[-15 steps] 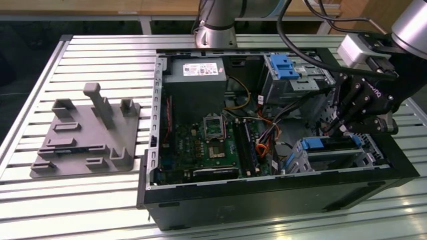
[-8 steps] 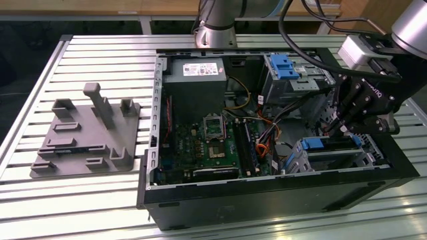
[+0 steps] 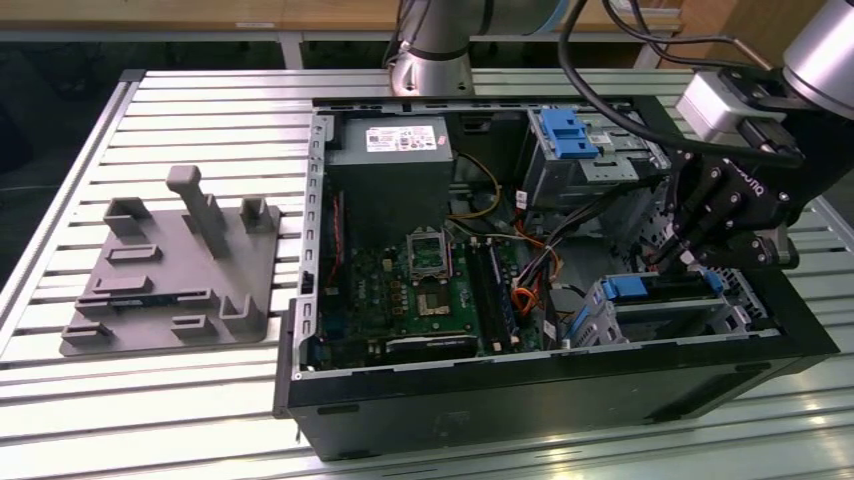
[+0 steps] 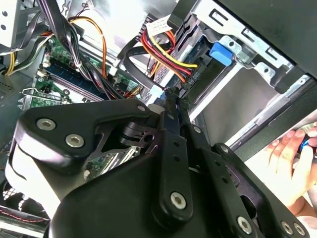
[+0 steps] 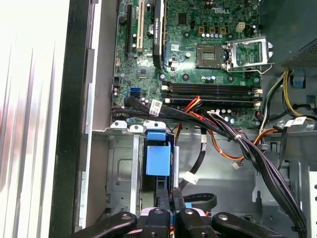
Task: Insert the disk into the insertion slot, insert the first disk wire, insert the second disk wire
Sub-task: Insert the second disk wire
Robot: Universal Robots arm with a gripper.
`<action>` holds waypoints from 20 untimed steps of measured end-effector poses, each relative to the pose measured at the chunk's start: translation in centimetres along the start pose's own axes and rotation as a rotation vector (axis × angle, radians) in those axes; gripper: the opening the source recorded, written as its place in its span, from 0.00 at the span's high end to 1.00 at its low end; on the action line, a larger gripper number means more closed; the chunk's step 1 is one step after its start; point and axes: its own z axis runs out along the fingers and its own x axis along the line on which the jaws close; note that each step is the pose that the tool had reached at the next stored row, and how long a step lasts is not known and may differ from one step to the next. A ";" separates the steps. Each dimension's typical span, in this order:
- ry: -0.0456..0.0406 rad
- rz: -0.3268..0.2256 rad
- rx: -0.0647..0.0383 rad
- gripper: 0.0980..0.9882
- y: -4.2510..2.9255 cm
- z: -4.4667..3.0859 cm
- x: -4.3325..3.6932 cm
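The disk sits inside the insertion slot (image 3: 674,318) at the case's front corner on the exterior view's right, and its blue carrier (image 3: 651,290) (image 5: 157,159) shows at the slot's mouth. My gripper (image 3: 683,258) (image 4: 171,95) (image 5: 170,197) hangs just over that end, fingers nearly closed, and something thin is held between them. In the second wrist view a black plug (image 4: 191,78) on red, yellow and black wires lies right beside the fingertips (image 4: 168,106). A black wire with a loose white connector (image 5: 188,177) dangles close by, next to a blue latch (image 5: 199,199).
A taller grey bay with a blue latch (image 3: 566,132) stands at the case's back. The motherboard (image 3: 420,290) and cable bundles (image 5: 257,153) crowd the middle of the case. A grey fixture (image 3: 174,275) lies on the slatted table. A person's hand (image 4: 290,156) is just outside the case wall.
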 end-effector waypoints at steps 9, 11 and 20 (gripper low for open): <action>-0.0033 -0.011 0.000 0.95 -0.05 0.07 0.24; -0.0094 -0.012 0.000 0.95 -0.05 0.09 0.30; -0.0249 -0.013 0.001 0.95 -0.05 0.13 0.42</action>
